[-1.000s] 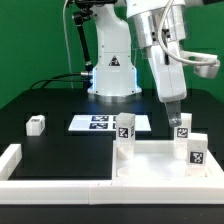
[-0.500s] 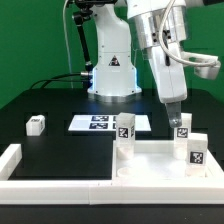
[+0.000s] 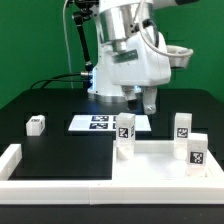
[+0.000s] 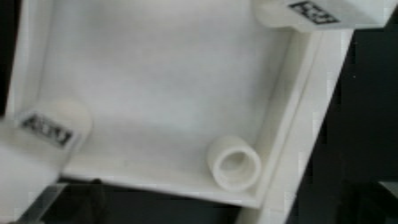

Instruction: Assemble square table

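Note:
The white square table slab (image 3: 155, 165) lies at the front on the exterior view's right, with three tagged white legs standing upright on it: one at its far-left corner (image 3: 125, 131), one at the back (image 3: 182, 125) and one at the right (image 3: 196, 150). A fourth leg (image 3: 36, 124) lies loose on the black table at the left. My gripper (image 3: 147, 103) hangs in the air behind the slab, between the far-left and back legs, holding nothing, its fingers apart. The wrist view shows the slab (image 4: 160, 90), two legs (image 4: 317, 12) (image 4: 45, 130) and an empty round corner socket (image 4: 237, 163).
The marker board (image 3: 100, 123) lies flat just behind the slab's left corner. A long white border rail (image 3: 60, 184) runs along the front edge with a short upturn at the left (image 3: 12, 155). The robot base (image 3: 112, 75) stands at the back.
My gripper has moved away from the back leg, risen and swung to the exterior view's left. The arm now faces differently. The leg stays upright on the slab.

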Motion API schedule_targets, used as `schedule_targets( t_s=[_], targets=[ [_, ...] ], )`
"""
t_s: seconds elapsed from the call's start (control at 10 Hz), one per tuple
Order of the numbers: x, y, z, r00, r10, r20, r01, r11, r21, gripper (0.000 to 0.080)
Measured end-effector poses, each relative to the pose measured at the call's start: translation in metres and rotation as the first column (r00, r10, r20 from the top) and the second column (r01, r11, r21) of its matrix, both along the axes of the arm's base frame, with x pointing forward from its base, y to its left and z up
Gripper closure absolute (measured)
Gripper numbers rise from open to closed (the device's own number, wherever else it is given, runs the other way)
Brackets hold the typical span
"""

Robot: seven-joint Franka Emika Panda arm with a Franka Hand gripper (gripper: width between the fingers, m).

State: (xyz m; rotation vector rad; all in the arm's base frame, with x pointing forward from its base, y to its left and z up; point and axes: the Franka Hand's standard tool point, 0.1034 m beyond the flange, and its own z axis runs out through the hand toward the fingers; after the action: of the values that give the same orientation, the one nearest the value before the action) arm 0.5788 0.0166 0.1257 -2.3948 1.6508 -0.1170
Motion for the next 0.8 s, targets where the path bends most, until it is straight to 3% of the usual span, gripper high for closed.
schedule_targets(
  t_s=[0.1,0.5,0.6,0.8],
  targets=[
    [0.001,-0.010,0.001,0.997,0.071,0.019,-0.070,0.997,-0.025,0.0150],
    [0.000,-0.008,-0.001,0.935,0.351,0.040,-0.347,0.934,-0.090,0.0150],
    [0.000,-0.014,-0.002,0.888,0.457,0.051,-0.448,0.885,-0.129,0.0150],
    [-0.014,-0.046,-0.011,0.794,0.606,0.050,-0.582,0.782,-0.225,0.0150]
  ],
)
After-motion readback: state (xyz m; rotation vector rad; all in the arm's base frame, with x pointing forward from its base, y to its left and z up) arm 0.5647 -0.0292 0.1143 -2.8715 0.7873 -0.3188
